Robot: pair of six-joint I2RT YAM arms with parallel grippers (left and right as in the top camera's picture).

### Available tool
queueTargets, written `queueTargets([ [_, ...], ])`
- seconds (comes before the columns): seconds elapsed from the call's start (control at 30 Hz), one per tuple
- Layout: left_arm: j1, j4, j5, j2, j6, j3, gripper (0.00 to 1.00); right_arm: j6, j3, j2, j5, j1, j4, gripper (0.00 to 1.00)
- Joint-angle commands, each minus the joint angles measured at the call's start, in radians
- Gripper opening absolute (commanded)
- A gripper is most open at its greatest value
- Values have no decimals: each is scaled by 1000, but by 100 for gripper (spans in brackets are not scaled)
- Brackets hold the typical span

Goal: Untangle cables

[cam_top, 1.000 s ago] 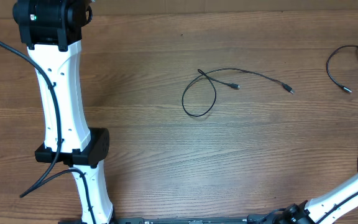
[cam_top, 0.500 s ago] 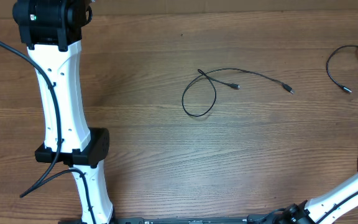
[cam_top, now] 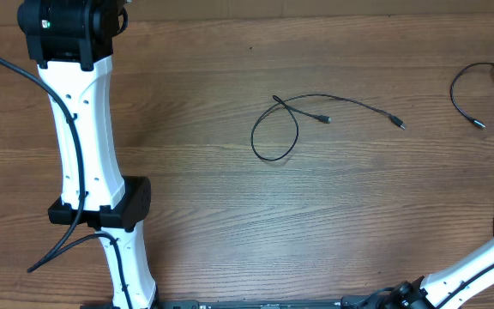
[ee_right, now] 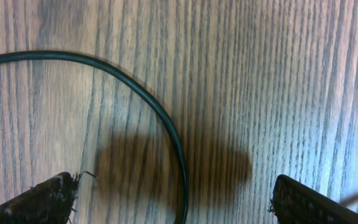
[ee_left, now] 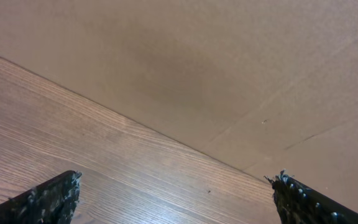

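**Both claws wide open, nothing held; cables lie loose on wood table**

Left wrist view: left gripper [ee_left: 176,200] has its two dark fingertips [ee_left: 48,199] spread to opposite bottom corners of the frame. Nothing sits btwn them. Ahead of the claw is bare wood table [ee_left: 104,155], then a plain tan board [ee_left: 229,62] standing behind it.

Right wrist view: right gripper [ee_right: 176,202] is also spread fully, holding nothing. It points down at the tabletop. A black cord [ee_right: 160,121] lies flat on the wood below, arcing in from the claw's left and dropping btwn the fingertips, w/ a soft shadow beside it. Can't tell which cable this is.

Overhead: neither claw itself shows. Left arm [cam_top: 84,129] reaches up the left side. One thin cable [cam_top: 297,130] lies mid-table, well apart to that arm's right, w/ one loop and two free ends tipped by small plugs [cam_top: 400,125]. A second cable [cam_top: 453,93] curls at the far right edge, beyond the right arm [cam_top: 478,262] in the bottom right corner.
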Motion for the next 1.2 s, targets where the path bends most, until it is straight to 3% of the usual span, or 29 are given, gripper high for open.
queueTargets([
  [0.0,-3,0,-12,5,-14,1,100,-39,-6,-1,13,3,11,100],
  [0.43,-8,0,-13,5,-14,1,100,-84,-32,-1,20,2,38,97],
  [0.7,-8,-5,-13,5,-14,1,100,-84,-33,2,19,2,43,91],
  [0.9,-8,-14,-13,5,-14,1,100,-163,-33,18,8,3,48,91],
  [1.17,-8,-14,-13,5,-17,1,100,-104,-33,22,24,2,33,91],
])
